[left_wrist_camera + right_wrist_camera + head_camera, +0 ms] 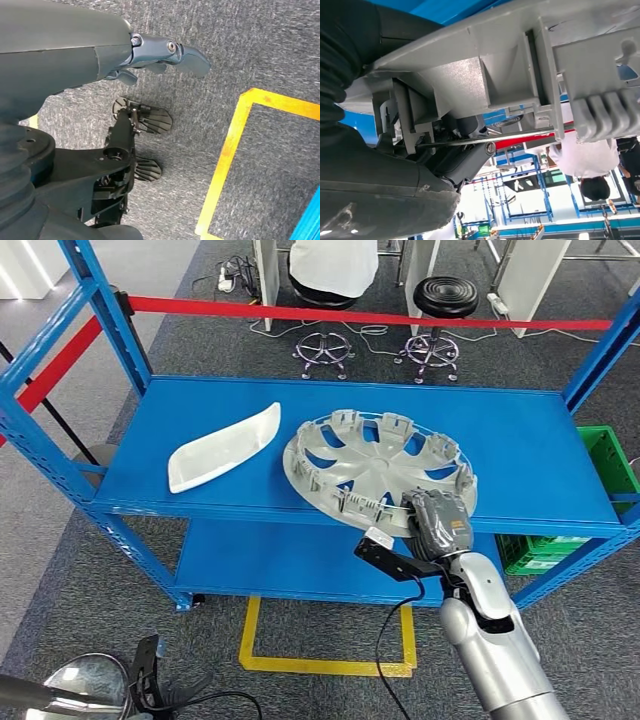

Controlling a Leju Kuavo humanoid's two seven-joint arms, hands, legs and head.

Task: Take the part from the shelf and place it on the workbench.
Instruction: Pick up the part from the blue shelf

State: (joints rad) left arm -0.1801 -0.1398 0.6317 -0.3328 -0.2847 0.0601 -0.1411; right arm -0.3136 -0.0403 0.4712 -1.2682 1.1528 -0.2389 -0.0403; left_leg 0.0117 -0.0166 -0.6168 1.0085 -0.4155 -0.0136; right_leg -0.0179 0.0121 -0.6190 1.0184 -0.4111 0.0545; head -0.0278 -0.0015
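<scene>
So the right hand (pixel 440 523) has its fingers wrapped over the near rim of the hubcap (pixel 377 465), and the right wrist view backs that up: grey plastic ribs and clips sit right up against the fingers (pixel 459 165). The hubcap is on the upper shelf (pixel 521 445) of the blue rack, inner side up, its near edge just over the shelf's front lip.

The worry for me is that it's a one-sided grip on a wide, thin disc. All the weight hangs away from the hand, so once it comes off the shelf I'd expect it to droop or twist in the fingers. The little clip tabs around the rim could also snag the shelf lip if it's dragged out flat instead of lifted. Next to it, close but not touching, lies a white curved trim piece (pixel 223 449), which could get knocked if the disc swings that way.

Material-wise: matte grey moulded plastic, spoked, with a wire ring and stubby ribbed clips underneath. Slick and a bit flexy, I'd guess. The shelf is smooth painted metal.

The left hand (pixel 166 52) hangs over the carpet, fingers loose and apart, holding nothing.
</scene>
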